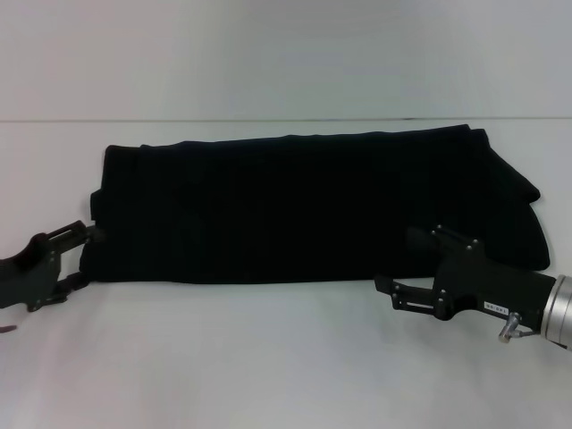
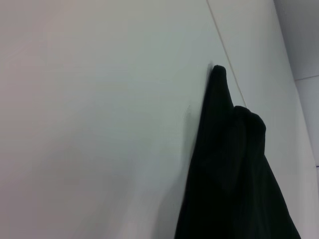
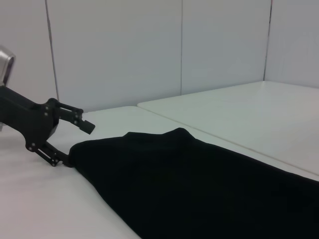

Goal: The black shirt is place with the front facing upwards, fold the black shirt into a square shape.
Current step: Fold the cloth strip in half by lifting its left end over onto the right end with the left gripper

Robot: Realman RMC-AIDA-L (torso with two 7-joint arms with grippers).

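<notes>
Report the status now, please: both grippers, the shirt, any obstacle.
Left gripper open, at the black shirt left end. Right gripper open, at its near edge. Shirt folded into a long band, not square yet. No obstacle seen.

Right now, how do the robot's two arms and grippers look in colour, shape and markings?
Both grippers are matte black, with angular linkage fingers joined by small screws. The right gripper sits on a boxy black body carrying a small white label, behind it a silver metal cylinder with a small metal fitting. The left gripper has the same black bracket shape; the right wrist view shows a silver part behind it too.
</notes>
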